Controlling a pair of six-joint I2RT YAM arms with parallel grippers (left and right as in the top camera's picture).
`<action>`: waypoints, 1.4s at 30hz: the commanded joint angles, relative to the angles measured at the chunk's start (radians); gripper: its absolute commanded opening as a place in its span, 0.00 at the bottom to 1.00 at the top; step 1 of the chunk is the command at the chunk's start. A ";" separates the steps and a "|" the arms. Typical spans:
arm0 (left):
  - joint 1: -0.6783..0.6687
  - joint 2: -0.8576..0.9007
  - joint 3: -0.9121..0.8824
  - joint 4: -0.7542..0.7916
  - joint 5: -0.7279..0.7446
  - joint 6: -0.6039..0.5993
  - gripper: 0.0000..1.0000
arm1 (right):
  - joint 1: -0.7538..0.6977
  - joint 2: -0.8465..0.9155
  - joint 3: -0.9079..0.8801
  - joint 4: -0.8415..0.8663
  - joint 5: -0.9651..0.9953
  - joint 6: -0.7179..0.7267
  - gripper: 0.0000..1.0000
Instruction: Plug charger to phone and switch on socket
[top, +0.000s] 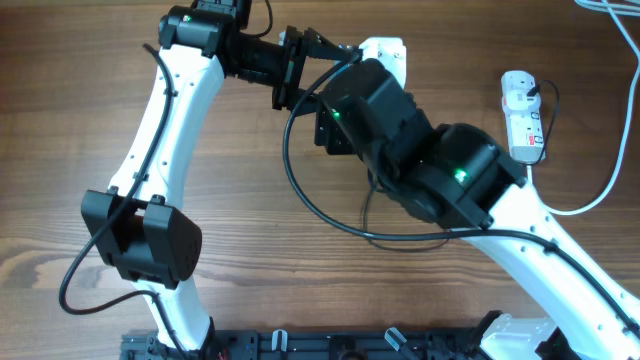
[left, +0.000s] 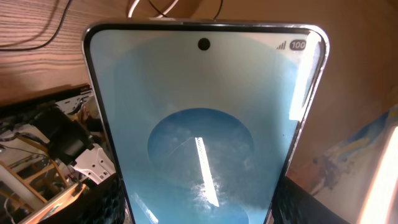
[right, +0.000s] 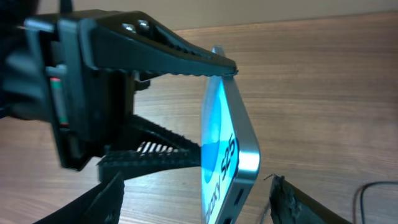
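The phone (left: 199, 124) has a cyan screen and a silver edge. My left gripper (left: 199, 208) is shut on its sides and holds it above the table. The right wrist view shows the phone (right: 227, 143) edge-on, with "S25" text and its bottom port facing the camera. My right gripper (right: 196, 186) is open, one finger on each side of the phone's lower end, touching nothing. In the overhead view both grippers meet at the top centre (top: 305, 65) and hide the phone. A thin black charger cable (left: 37, 38) lies on the table; its plug tip is not visible. The white socket (top: 522, 115) lies far right.
A thicker white cord (top: 610, 170) curves along the right edge of the table. A black cable (top: 545, 88) enters the socket's far end. A black robot cable (top: 320, 210) loops below the right arm. Bare wooden table lies left and front.
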 joint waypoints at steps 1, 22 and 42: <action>-0.002 -0.026 0.022 0.004 0.069 -0.012 0.64 | 0.002 0.023 0.006 0.002 0.039 0.016 0.71; -0.002 -0.026 0.022 0.003 0.107 0.011 0.64 | -0.032 0.020 0.007 0.035 -0.002 0.064 0.36; -0.002 -0.026 0.022 0.004 0.118 0.011 0.64 | -0.032 0.019 0.007 0.035 0.007 0.119 0.07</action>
